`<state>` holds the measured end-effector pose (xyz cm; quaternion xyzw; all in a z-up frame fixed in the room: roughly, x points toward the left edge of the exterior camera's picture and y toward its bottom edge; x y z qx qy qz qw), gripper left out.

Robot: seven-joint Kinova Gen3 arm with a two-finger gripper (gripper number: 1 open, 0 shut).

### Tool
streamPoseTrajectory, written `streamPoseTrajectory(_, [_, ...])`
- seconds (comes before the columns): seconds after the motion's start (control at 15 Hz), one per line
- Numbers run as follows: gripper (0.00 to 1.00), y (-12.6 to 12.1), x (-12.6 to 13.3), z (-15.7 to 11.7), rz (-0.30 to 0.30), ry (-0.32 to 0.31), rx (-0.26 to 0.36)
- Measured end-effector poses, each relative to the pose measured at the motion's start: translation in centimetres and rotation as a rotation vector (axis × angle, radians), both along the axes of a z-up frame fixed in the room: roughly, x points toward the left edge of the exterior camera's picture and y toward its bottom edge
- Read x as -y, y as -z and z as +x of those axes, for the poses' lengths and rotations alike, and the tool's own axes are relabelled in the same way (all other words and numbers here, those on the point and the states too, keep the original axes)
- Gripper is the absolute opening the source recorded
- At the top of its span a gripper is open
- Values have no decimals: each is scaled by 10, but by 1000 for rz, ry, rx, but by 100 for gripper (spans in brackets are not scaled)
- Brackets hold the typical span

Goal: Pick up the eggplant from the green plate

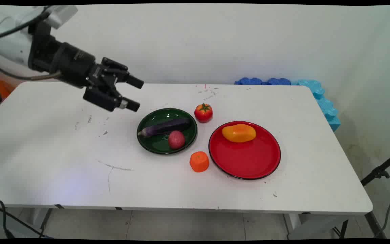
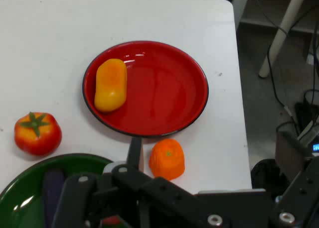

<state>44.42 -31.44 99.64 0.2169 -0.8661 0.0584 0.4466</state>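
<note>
Two black fingers (image 1: 134, 81) of the gripper (image 1: 137, 94) stand spread wide apart with nothing between them. The gripper hangs in the air above the white table (image 1: 46, 152), reaching in from the upper left of the main view, tilted down and to the right. It touches nothing.

Nearest to it, just down and to the right, is a dark green plate (image 1: 147, 142). On this plate lies a purple eggplant (image 1: 166, 127). Its long axis runs left to right across the plate in the main view, rising slightly toward the far right. Its pale stem end points left, toward the arm's side of the table, and its rounded end points right. A small pinkish-red ball-shaped fruit (image 1: 176, 139) sits on the same plate, touching or just beside the eggplant's near side; I cannot tell which.

A red tomato (image 1: 203, 112) with a green stalk stands on the table just beyond the green plate's far right rim. An orange fruit (image 1: 199, 161) stands on the table between the two plates, on the near side. To the right lies a red plate (image 1: 249, 159) holding a yellow-orange oblong fruit (image 1: 239, 133) near its far rim.

Blue foam pieces (image 1: 317, 91) line the table's far right corner.
</note>
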Motion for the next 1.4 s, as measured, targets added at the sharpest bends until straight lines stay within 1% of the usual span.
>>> streamPoseTrajectory(0.13, [100,-7,7,-11,12,-23,6])
streamPoseTrajectory(0.27, [100,-9,18,-21,31,-63,36])
streamPoseTrajectory(0.4, [100,-6,28,-26,40,-94,69])
streamPoseTrajectory(0.6, [100,6,47,-31,54,-141,129])
streamPoseTrajectory(0.8, [100,29,70,-30,77,-198,209])
streamPoseTrajectory(0.93, [100,49,83,-27,99,-232,260])
streamPoseTrajectory(1.07, [100,70,93,-24,119,-256,300])
streamPoseTrajectory(1.2, [100,91,102,-23,138,-270,324])
streamPoseTrajectory(1.4, [100,118,110,-24,161,-273,341])
